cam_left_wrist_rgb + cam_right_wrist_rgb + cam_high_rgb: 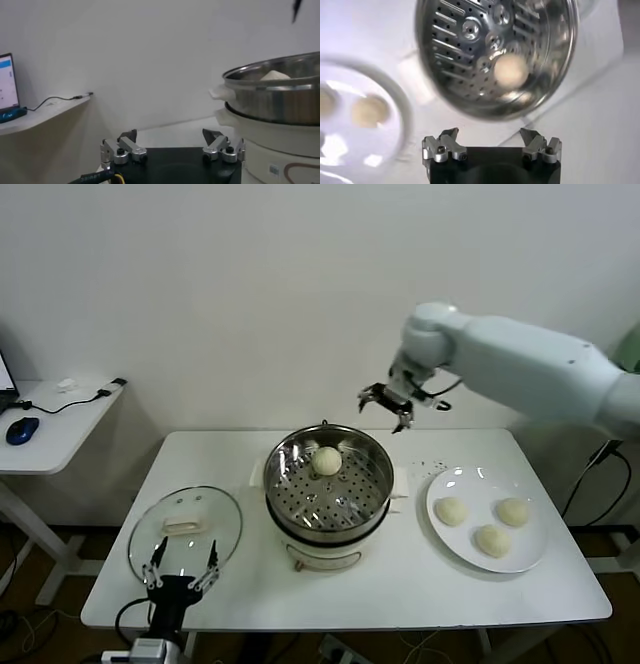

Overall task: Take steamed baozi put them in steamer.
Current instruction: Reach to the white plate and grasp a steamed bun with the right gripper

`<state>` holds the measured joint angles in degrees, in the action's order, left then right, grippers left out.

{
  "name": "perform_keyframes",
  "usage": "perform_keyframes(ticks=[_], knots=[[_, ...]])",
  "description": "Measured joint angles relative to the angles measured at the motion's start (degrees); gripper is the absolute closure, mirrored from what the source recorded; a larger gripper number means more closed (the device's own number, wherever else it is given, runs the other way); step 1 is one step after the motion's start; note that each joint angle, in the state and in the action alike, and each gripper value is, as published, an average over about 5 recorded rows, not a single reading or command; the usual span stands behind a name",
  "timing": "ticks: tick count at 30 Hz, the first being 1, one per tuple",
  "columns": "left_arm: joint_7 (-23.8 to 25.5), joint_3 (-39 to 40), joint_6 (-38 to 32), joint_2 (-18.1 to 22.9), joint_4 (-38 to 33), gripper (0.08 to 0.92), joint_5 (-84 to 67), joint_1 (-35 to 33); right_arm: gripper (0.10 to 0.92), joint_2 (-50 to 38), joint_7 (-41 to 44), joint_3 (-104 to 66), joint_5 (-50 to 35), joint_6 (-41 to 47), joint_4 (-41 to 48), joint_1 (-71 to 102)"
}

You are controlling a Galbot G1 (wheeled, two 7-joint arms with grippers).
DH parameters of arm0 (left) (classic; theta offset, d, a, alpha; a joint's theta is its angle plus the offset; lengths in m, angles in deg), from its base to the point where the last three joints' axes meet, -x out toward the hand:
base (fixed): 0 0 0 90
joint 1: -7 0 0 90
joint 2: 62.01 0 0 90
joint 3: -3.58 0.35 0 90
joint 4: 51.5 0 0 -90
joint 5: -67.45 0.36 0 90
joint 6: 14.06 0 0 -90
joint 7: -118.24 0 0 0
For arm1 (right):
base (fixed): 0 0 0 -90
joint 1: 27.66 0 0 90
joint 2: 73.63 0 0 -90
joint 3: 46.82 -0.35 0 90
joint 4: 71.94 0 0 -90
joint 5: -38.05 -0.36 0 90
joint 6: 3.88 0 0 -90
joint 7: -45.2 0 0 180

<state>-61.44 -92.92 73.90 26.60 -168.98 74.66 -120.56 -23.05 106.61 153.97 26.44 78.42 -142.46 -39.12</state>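
The steel steamer stands mid-table on its white base and holds one cream baozi on the perforated tray at the far side. Three more baozi lie on the white plate at the right. My right gripper is open and empty, held in the air behind and above the steamer's far right rim. Its wrist view looks down on the steamer, the baozi in it and a plate baozi. My left gripper is open and parked at the table's front left.
A round glass lid with a white handle lies flat at the front left, just beyond the left gripper. A side desk with a blue mouse and cable stands at the far left. The steamer's side shows in the left wrist view.
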Motion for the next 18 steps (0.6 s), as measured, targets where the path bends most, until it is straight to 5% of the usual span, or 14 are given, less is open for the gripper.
perform_keyframes(ticks=[8,18], knots=[[0.01,-0.18,0.16,0.28,-0.12,0.177,0.14,-0.13,0.203,-9.26,-0.78,0.3,-8.2,11.79,0.03,5.42],[0.01,-0.7,0.13,0.28,0.32,0.177,0.77,-0.7,0.203,-10.99,-0.51,-10.59,-4.25,16.7,6.46,20.99]])
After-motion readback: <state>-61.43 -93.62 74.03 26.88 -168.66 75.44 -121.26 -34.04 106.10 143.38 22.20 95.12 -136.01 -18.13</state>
